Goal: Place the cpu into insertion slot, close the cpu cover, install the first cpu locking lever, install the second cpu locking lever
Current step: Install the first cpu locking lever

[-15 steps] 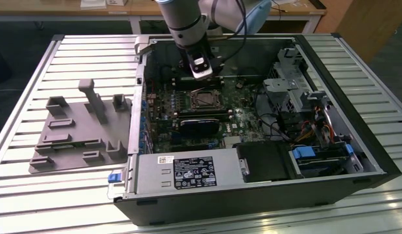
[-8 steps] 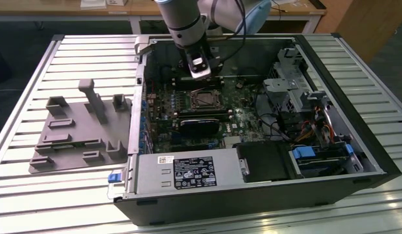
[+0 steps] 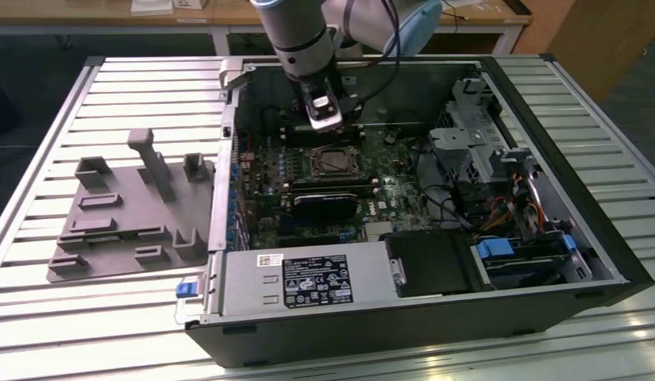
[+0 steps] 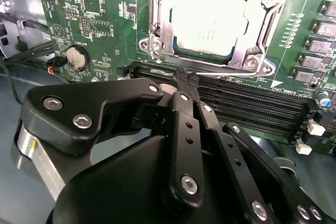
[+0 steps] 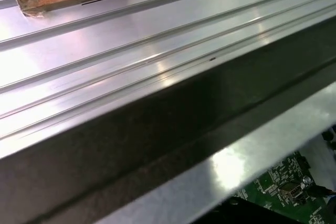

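Gripper (image 4: pixel 184 81) jaws were pressed together over the memory slots (image 4: pixel 252 98) — the cpu (image 4: pixel 210 19) lay in the insertion slot (image 4: pixel 205 55), cpu cover (image 4: pixel 257 19) down, at six o'clock from them in the exterior view.

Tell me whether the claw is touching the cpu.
Apart. In the second wrist view the claw ends over the memory slots, and the cpu cover shows between it and the cpu.
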Tool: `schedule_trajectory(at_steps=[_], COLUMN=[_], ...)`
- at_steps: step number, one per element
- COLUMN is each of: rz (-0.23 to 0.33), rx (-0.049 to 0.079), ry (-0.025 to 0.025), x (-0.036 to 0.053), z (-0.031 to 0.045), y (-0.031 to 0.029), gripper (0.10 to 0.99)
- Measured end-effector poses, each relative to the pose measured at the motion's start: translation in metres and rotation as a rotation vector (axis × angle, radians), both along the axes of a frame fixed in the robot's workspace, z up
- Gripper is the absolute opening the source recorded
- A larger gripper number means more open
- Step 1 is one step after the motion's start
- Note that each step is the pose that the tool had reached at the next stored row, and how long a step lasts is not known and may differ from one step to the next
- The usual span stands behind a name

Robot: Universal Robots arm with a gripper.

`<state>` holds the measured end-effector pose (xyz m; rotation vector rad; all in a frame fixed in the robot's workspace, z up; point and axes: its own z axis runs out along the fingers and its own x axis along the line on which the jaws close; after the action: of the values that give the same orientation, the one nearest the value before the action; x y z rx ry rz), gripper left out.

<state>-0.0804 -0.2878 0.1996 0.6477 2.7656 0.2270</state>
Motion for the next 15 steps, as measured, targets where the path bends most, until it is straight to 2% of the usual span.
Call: schedule_trajectory(at_steps=[15], rz=[-0.022], rx=[0.000], ry=[0.0000], x=[0.0013], z=[-0.0065], y=[0.0036], gripper=[0.102])
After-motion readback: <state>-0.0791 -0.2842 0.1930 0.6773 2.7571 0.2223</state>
